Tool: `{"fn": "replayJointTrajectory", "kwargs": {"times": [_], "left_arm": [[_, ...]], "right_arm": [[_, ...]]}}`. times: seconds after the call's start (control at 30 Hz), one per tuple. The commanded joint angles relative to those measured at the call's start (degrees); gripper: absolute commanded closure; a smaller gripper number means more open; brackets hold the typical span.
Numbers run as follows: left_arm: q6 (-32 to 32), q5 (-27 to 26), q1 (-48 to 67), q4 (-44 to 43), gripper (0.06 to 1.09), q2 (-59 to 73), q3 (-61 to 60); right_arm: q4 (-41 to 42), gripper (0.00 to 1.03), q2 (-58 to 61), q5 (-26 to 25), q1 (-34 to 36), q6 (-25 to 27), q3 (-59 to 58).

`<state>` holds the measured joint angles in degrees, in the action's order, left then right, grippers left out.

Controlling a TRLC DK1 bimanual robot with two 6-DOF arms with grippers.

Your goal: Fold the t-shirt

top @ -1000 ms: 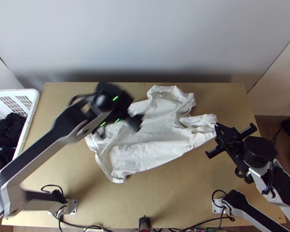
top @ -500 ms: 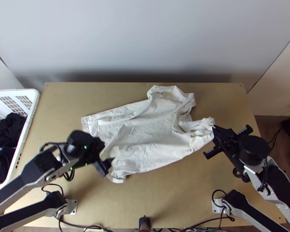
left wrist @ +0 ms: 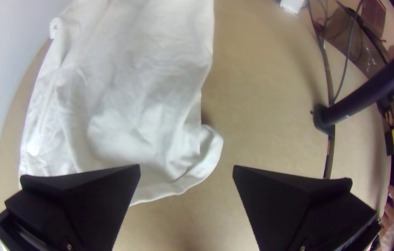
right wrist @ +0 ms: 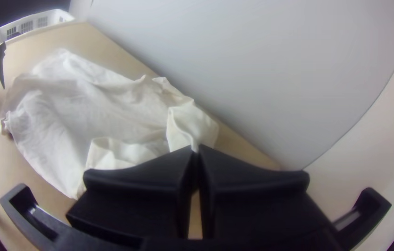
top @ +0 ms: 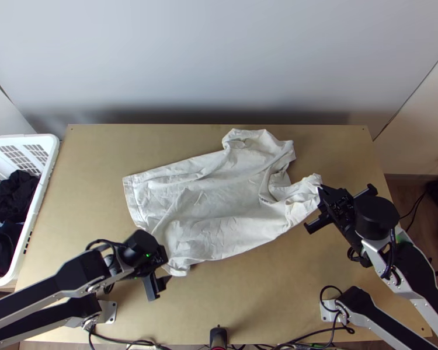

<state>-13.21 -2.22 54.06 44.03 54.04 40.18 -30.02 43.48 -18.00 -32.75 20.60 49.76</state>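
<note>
From right wrist — shirt (right wrist: pixel 67 102) pinched, basket (right wrist: pixel 35 23) beyond

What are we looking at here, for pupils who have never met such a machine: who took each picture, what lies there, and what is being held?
The machine is two robot arms, a left arm and a right arm, at a wooden table. The top view looks steeply down; each wrist view comes from a camera on that arm, its own gripper at the bottom edge.

A white t-shirt lies rumpled, partly spread. The right gripper is shut on a bunched edge of it. The left gripper is open, holding nothing. A white basket holds dark clothes.
</note>
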Motion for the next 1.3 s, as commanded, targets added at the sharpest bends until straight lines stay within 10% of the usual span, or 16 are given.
{"fn": "replayJointTrajectory", "kwargs": {"times": [0.0,0.9,1.1,1.27], "left_arm": [[-2.34,-0.24,3.94,-0.52,0.11,2.30,-2.13],[-3.40,-0.33,7.64,-7.47,0.17,16.97,0.86],[-3.84,-2.44,7.99,-8.87,0.39,19.17,1.04],[-3.75,-2.79,7.99,-11.16,0.77,21.37,0.95]], "right_arm": [[0.31,1.00,0.29,0.07,1.29,-0.21,-0.10],[0.05,1.00,-2.26,0.16,3.05,-0.12,-0.45],[0.23,1.00,-2.00,0.16,3.05,-0.12,-0.63],[0.23,1.00,-2.09,0.16,3.22,-0.21,-0.98]]}}
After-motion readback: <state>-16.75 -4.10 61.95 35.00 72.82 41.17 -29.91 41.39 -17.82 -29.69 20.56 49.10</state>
